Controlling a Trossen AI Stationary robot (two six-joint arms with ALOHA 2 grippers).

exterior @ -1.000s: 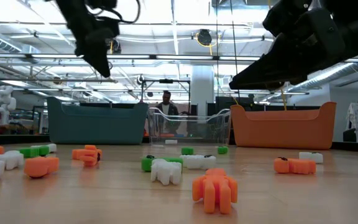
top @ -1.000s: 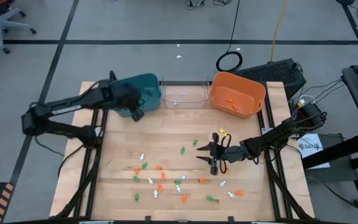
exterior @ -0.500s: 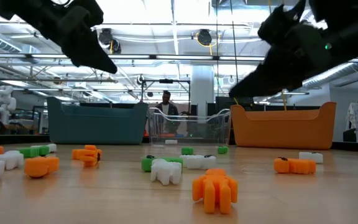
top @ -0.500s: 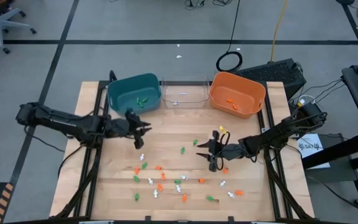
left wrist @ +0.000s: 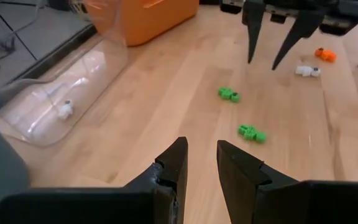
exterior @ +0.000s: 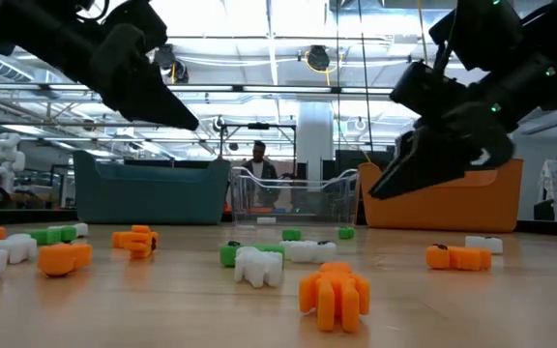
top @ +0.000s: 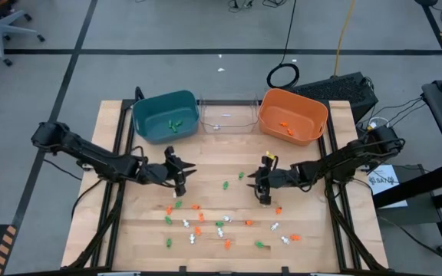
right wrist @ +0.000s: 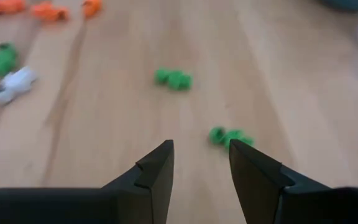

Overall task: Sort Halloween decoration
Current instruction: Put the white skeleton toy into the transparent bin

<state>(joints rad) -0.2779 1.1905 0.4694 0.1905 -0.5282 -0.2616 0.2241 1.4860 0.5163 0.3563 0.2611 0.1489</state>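
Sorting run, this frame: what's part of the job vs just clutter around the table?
Job:
- trinkets scattered on the table
- teal bin, clear bin, orange bin
- left gripper and right gripper, both open and empty above the table

Not part of it:
- cable coil on the floor
- office chair

Setting: robotics laboratory in an open industrial hall. Evidence: wooden worktop (top: 221, 192) on a black metal frame; grey floor (top: 167, 31) marked with dark tape lines; coiled cable (top: 283, 76) and yellow cord (top: 344, 31) on that floor; wheeled office chair (top: 2, 27) beyond the worktop's far left corner; exposed ceiling ducts and strip lights (exterior: 278, 58); white humanoid robot (exterior: 5, 155) at the hall's left; a person (exterior: 258, 159) standing in the background.
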